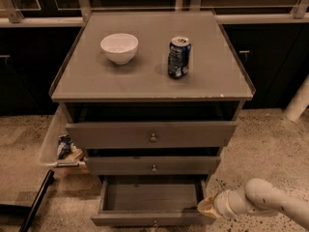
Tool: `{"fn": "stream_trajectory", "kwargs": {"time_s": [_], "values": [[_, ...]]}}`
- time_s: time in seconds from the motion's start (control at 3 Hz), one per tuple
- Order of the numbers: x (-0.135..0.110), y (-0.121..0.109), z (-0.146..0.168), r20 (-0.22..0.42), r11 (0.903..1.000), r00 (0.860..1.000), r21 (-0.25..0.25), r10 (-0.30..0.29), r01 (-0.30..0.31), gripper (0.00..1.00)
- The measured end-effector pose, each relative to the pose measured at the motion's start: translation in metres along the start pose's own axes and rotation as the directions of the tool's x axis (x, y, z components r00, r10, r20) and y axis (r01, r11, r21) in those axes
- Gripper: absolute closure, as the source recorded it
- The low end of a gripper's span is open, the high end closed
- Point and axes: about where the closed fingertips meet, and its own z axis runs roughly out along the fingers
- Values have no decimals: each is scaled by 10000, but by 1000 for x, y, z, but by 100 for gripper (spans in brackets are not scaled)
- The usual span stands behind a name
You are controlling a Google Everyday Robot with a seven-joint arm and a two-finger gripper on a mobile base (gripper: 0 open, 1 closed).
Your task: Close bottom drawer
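We see the bottom drawer [149, 198], a shallow grey wooden tray with a slim front panel and a small round brass knob [154, 223], pulled well out at the foot of the grey square-topped wooden cabinet [145, 81]. Its flat matte floor is bare. The robot's gripper [207, 208], a pale yellowish tip on a smooth white rounded arm [263, 199], sits just beside the drawer's right front corner, low against the cabinet's right side. We cannot tell whether it is released or clenched, and it carries nothing we can make out. The main risk, in our judgement, is an off-centre push: pressure at that corner alone could rack the drawer on its runners and jam it half shut, or the tip could skid off the smooth painted front. A hard shove might also shake the cabinet, where a glossy white ceramic bowl [119, 47] and an upright dark blue metal can [179, 57] stand on the top; the tall, narrow can would tip first. The wider top drawer [120, 135] and mid-width drawer [120, 165] above it share the same grey finish.
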Motion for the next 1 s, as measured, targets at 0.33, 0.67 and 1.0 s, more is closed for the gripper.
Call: {"fn": "stream_trajectory", "kwargs": {"time_s": [0.33,0.67,1.0], "values": [[16,-11,32,553,9996,9983,215,-177,165,100],[15,-9,33,531,9994,9982,222,-268,257,100],[38,-14,64,325,9989,9991,363,269,-281,100]]}}
